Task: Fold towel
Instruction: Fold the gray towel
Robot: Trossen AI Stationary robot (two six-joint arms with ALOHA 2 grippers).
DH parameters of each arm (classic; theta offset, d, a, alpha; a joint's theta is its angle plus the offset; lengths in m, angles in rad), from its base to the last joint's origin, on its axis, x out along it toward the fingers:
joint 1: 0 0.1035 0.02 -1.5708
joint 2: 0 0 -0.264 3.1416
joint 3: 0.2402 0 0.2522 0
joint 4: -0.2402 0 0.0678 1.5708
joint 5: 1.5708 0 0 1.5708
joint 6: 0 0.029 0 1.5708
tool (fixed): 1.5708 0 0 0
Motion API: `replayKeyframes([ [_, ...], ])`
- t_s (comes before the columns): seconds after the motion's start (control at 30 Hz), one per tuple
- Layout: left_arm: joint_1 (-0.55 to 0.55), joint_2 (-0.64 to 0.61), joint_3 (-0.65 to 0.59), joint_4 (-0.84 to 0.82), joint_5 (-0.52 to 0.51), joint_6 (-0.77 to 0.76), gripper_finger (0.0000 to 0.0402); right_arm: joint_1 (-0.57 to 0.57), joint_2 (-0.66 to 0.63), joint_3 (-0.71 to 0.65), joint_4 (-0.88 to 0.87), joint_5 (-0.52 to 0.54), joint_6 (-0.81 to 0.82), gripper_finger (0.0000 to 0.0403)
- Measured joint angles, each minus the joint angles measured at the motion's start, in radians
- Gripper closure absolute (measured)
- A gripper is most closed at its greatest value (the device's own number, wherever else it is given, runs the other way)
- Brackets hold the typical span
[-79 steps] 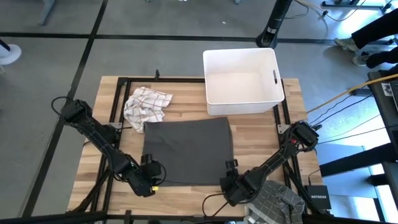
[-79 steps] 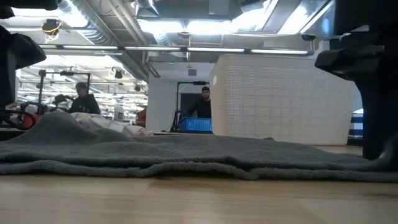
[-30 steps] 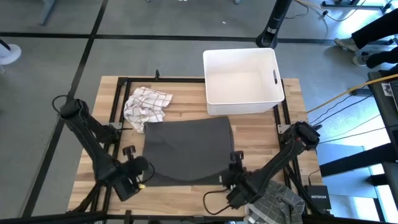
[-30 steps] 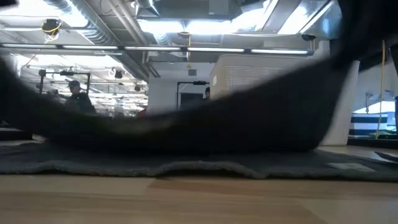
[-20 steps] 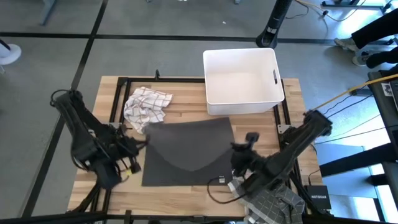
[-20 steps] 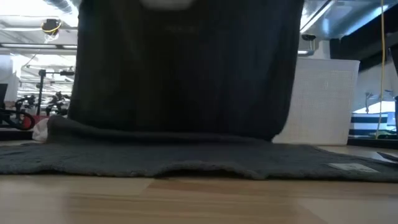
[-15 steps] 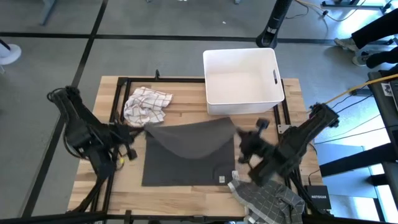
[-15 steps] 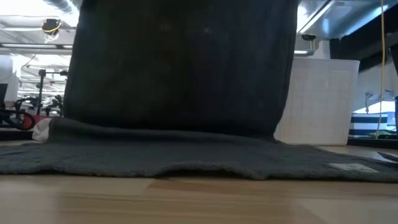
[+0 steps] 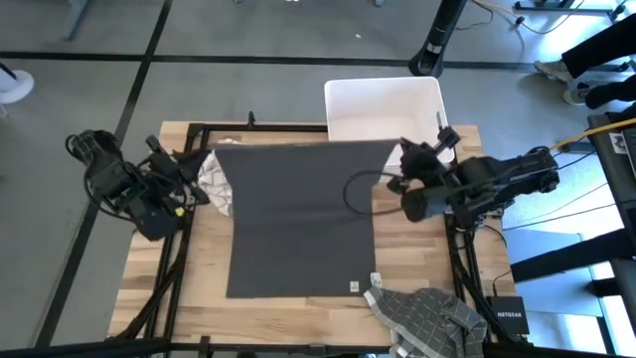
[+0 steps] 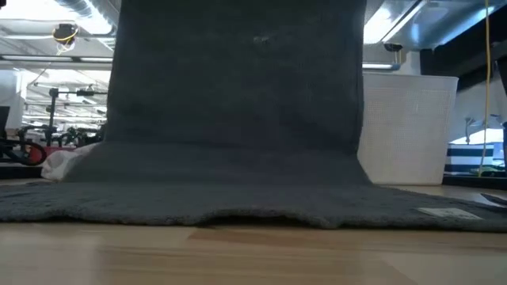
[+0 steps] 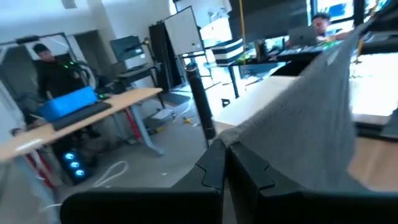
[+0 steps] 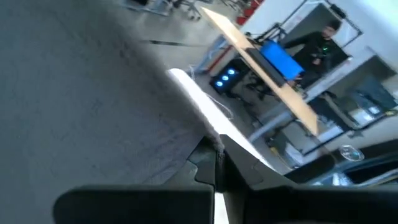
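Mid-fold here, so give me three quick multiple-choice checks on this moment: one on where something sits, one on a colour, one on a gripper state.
1. Where is the white bin?
A. at the table's far edge, right of centre
B. on the near left corner
C. on the floor

2. What colour is the towel being folded?
A. white
B. dark grey
C. red

3. How does the left gripper stand?
A. wide open above the table
B. shut on the bin's rim
C. shut on the towel

Key: 1 A, the high view shows the bin at the far edge, partly behind the raised towel. 2 B, both table views show dark grey cloth. 3 C, the left wrist view shows the fingers pinching the towel's corner.
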Motion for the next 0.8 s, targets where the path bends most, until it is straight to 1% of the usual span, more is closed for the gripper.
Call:
replayKeyframes([
  [0.23,0.072,-0.038,0.000,0.005,0.002,0.096,0.0396,-0.103,-0.013,0.000,0.123,0.008,-0.158,0.0391],
  [0.3,0.078,-0.038,0.000,0.007,-0.001,0.101,0.0398,-0.110,-0.014,0.000,0.153,-0.015,-0.197,0.0390],
  [0.37,0.073,-0.035,0.000,0.006,0.022,0.093,0.0399,-0.107,-0.015,0.000,0.165,-0.061,-0.210,0.0390],
  [0.43,0.060,-0.029,0.000,0.007,0.088,0.090,0.0399,-0.104,-0.016,0.000,0.158,-0.125,-0.200,0.0390],
  [0.5,0.047,-0.019,0.000,0.015,0.179,0.067,0.0398,-0.081,-0.016,0.000,0.144,-0.211,-0.154,0.0390],
  [0.6,0.024,0.000,0.000,0.044,0.306,0.019,0.0397,-0.047,-0.016,0.000,0.090,-0.309,-0.081,0.0390],
  [0.7,-0.008,0.022,0.000,0.051,0.427,-0.058,0.0399,-0.001,-0.017,-0.016,0.028,-0.396,0.011,0.0390],
  [0.8,-0.046,0.057,0.000,0.052,0.543,-0.144,0.0399,0.048,-0.016,-0.065,0.003,-0.455,0.087,0.0389],
])
